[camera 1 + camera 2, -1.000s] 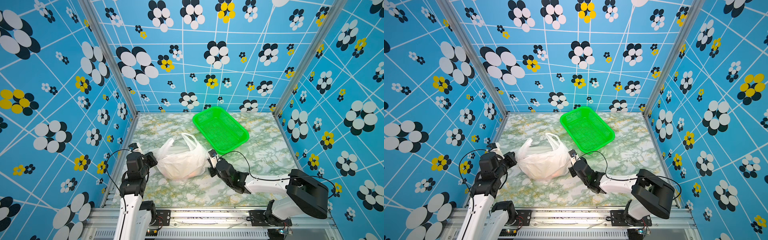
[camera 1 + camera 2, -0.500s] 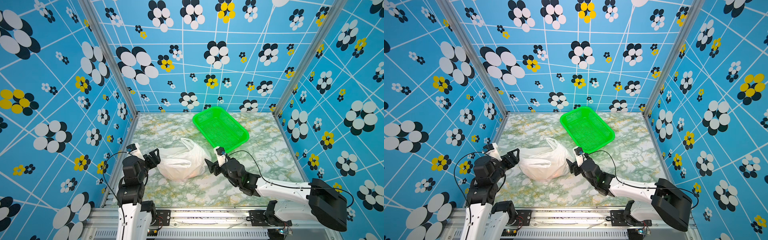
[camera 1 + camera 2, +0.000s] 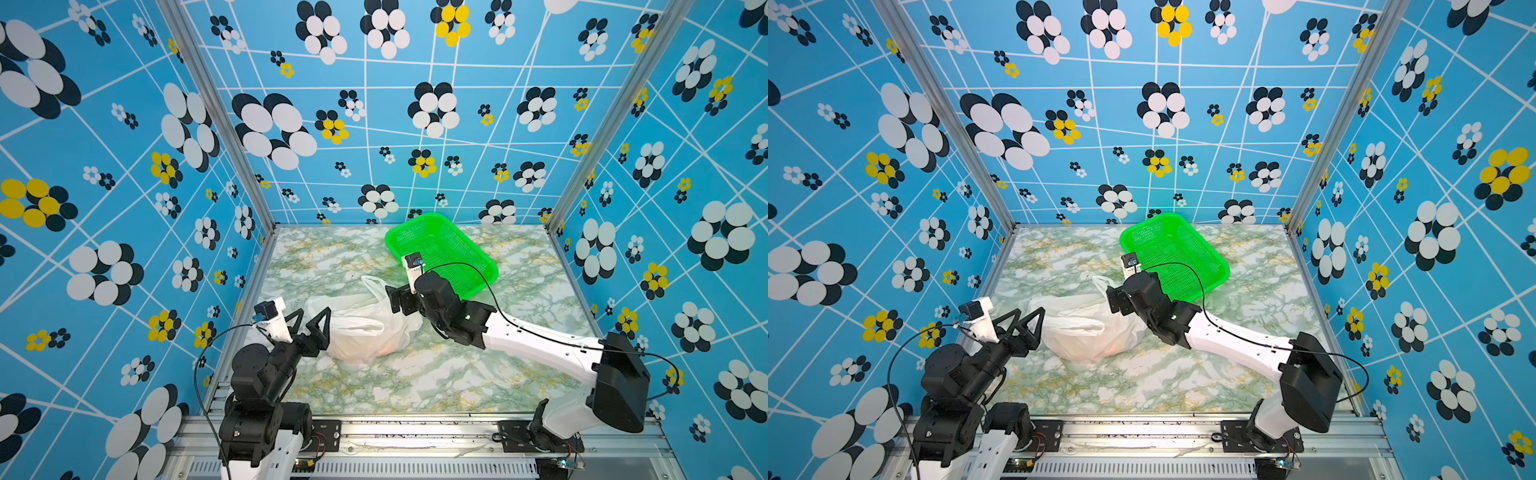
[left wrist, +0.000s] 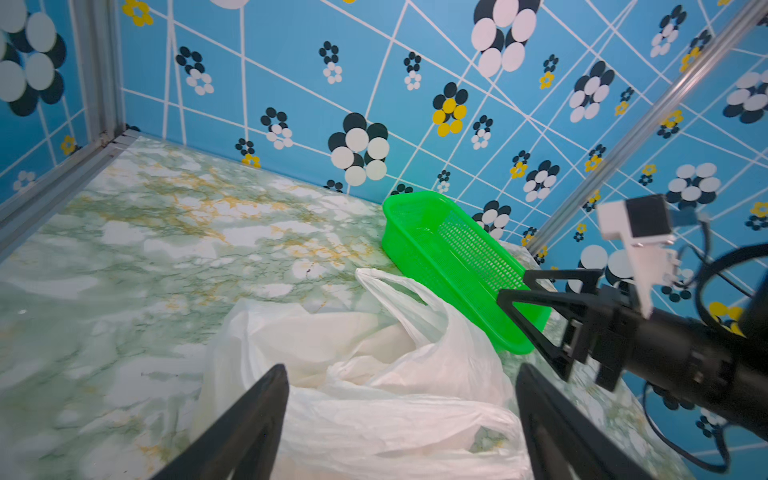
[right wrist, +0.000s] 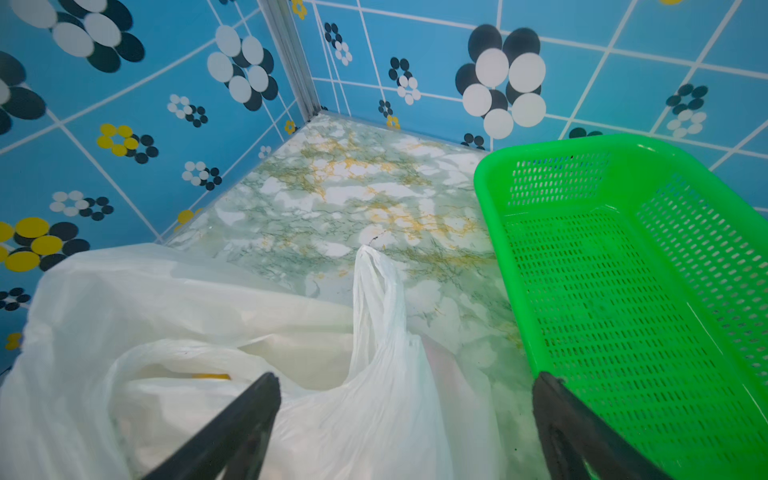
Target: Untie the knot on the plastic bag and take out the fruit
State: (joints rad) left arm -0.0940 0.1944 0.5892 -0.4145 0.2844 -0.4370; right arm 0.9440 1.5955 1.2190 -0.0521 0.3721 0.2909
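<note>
Left gripper (image 3: 313,313) and right gripper (image 4: 513,284) are held released, flanking the crinkly white plastic bag (image 3: 365,328); its raised handle loop (image 3: 376,286) lies nearest the right.

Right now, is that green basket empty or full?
Empty. The green basket shows only bare mesh; orange fruit sits inside the plastic bag.
</note>
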